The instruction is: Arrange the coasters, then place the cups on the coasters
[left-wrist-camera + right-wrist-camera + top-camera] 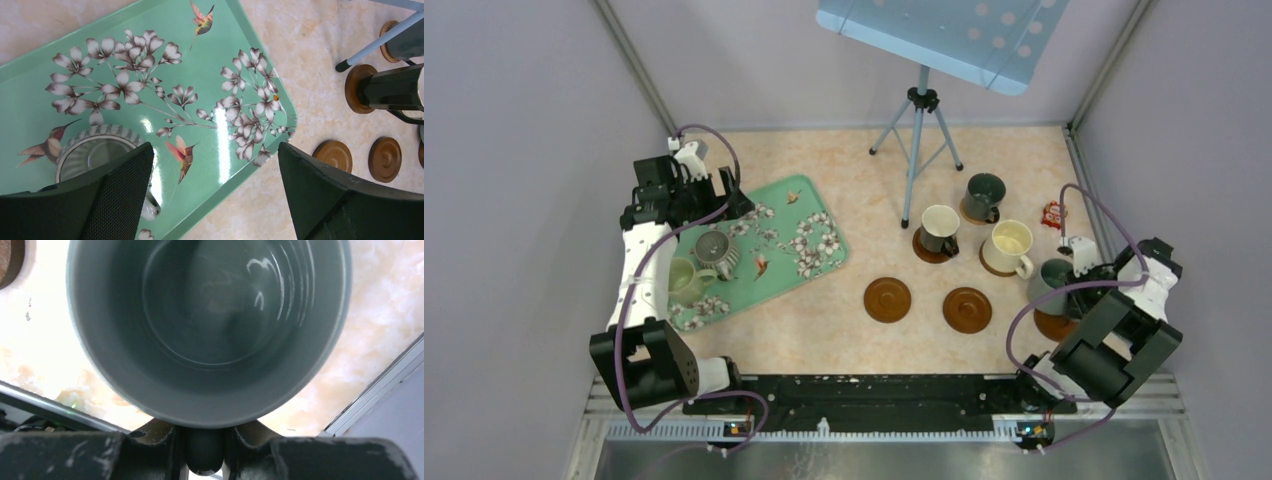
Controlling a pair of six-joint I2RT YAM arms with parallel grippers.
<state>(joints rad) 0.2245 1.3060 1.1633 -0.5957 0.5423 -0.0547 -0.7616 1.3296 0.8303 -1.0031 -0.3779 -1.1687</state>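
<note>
Handle of grey mug (210,330) sits pinched in right gripper (205,442) over coaster (1047,326), left gripper (215,192) spread wide above tray (210,60); packet (1052,213) print unreadable.

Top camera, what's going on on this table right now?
The right end effector grips the grey-blue mug by its handle over a coaster at the right edge. Three mugs already sit on coasters, and two coasters lie bare in front. The left end effector hangs open above the tray, where the ribbed mug and the pale green mug wait.
</note>
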